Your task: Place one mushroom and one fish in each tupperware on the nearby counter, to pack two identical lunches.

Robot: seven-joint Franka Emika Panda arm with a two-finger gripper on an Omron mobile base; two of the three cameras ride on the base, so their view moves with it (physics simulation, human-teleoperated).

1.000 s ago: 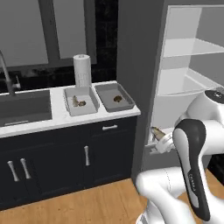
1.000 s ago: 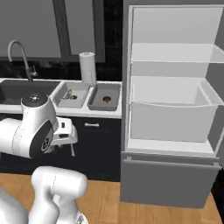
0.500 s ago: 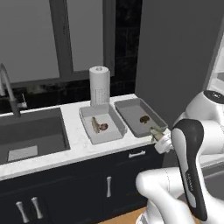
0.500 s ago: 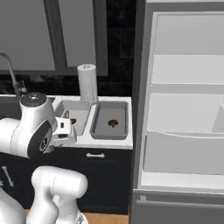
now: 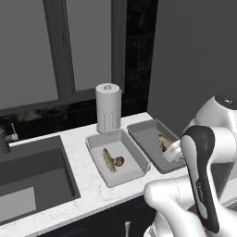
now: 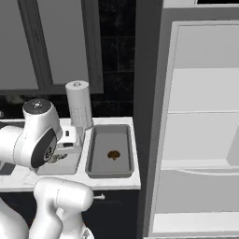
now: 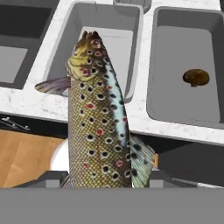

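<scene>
**Spotted fish in hand, one container short**

The gripper point(image 7: 103, 181) is clamped around the middle of a fish point(image 7: 98, 118), above the surface point(image 7: 26, 103). Slim and probably slippery, it is best held mid-body. The right tupperware point(image 7: 186, 116) holds only a mushroom point(image 7: 195, 77).

The arm point(image 5: 203, 180) covers the right tub's point(image 5: 147, 134) near corner and most of the held fish point(image 5: 165, 140) — its tail runs off the hand view's bottom edge. In the right base view the arm hides most of the left tub point(image 6: 70, 164). The sink point(image 5: 28, 176) is cut by the frame's left edge.
</scene>
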